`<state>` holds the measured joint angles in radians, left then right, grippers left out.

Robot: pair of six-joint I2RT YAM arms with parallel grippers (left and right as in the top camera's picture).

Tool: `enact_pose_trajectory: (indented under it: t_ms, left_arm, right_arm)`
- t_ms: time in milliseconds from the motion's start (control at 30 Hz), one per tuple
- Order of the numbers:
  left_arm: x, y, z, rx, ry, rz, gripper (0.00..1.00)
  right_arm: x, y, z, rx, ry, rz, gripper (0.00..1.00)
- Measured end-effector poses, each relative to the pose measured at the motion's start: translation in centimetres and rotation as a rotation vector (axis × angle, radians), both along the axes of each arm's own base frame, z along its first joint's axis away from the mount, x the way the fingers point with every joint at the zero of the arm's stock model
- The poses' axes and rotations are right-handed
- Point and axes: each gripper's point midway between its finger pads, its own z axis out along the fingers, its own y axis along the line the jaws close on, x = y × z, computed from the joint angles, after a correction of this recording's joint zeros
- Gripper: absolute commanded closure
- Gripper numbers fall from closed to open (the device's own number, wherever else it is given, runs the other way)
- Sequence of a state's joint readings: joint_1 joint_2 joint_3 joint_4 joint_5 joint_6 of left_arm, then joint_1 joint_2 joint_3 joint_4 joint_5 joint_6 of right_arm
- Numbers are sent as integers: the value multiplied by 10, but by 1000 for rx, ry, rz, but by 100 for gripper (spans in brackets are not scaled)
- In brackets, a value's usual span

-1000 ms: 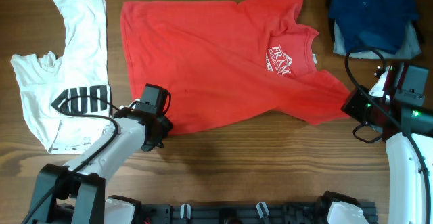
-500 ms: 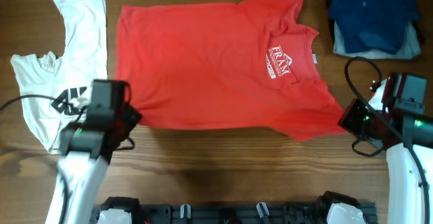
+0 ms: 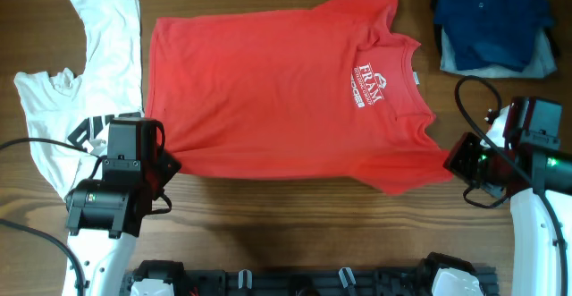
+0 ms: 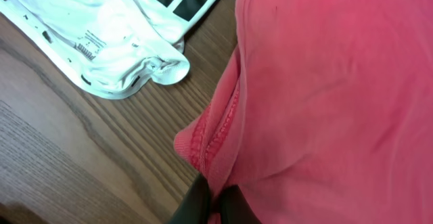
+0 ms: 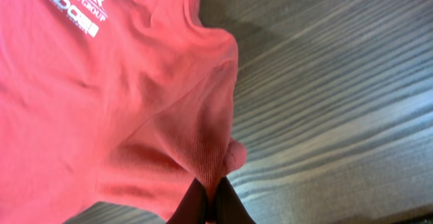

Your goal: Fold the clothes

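The wooden worktop point(image 3: 295, 215) carries a red T-shirt point(image 3: 277, 90), its near edge held up by the left fingers point(image 4: 196, 200) and right fingers point(image 5: 193, 204), a white T-shirt point(image 3: 98, 72) rumpled just outside the left fingers, and a dark blue garment point(image 3: 492, 10) folded atop a light garment point(image 3: 541, 63), beyond the right fingers.

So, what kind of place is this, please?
Probably a robot test bench for laundry folding: a wooden table, a left arm and a right arm at its edge, a red T-shirt spread out, folded blue garments.
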<state>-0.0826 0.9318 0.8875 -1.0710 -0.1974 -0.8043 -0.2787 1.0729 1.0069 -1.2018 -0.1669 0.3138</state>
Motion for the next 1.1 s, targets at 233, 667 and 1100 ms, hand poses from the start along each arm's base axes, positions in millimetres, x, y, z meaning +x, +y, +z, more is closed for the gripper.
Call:
enact_pose_trajectory:
  t_ms: [233, 667, 1100]
  left_arm:
    - [-11, 1, 30, -6, -99, -3, 96]
    - [-38, 3, 24, 0, -23, -2, 96]
    - [-32, 9, -10, 6, 64, 96, 96]
  right_arm:
    - [-14, 6, 31, -24, -124, -2, 96]
    - [17, -1, 68, -69, -304, 12, 96]
    - [102, 7, 9, 52, -219, 144, 96]
